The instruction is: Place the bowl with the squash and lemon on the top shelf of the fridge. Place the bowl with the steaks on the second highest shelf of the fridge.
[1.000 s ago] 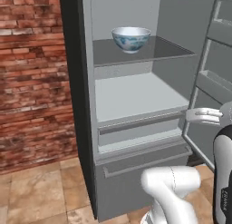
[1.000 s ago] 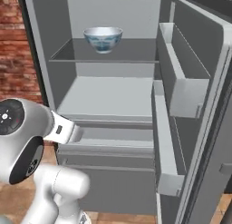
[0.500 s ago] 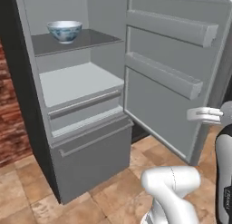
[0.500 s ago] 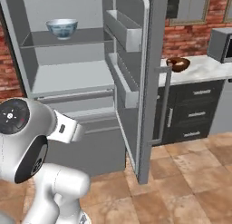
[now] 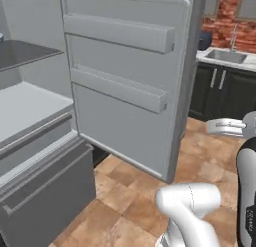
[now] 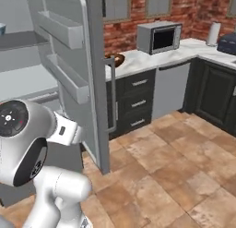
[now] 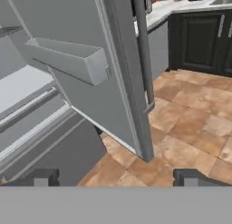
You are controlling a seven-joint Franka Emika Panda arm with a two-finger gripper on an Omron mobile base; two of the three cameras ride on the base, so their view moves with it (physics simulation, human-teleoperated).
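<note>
Bowl with the steaks (image 6: pixel 116 59): dark brown and glossy, standing on the white counter (image 6: pixel 152 56) behind the fridge door's edge, left of the microwave (image 6: pixel 159 37). Its contents cannot be made out from here.

Bowl with the squash and lemon (image 6: pixel 2 28): a sliver of white-blue rim at the far left edge of the right base view, level with the top shelf (image 5: pixel 22 52).

Fridge (image 5: pixel 45 191): door (image 5: pixel 127 96) swung wide, bins on its inner face. The second highest shelf (image 5: pixel 27 106) is pale and bare where it shows.

Gripper (image 7: pixel 115 177): fingers spread wide with nothing between them, pointed at the foot of the door and the tiled floor (image 7: pixel 195 128), well apart from either bowl.

Step in hand: by the look of it, the run across to the counter for the wooden bowl.

How it will handle: probably stiff and fairly light, but the gloss suggests a slick surface, and loose meat pieces could slide if it tips.

Where to take hold: likely the rim, one finger inside and one outside, on the side facing the arm — kept level all the way.

Risk: the open door stands between counter and shelves, so the carry back needs a path around its edge.
</note>
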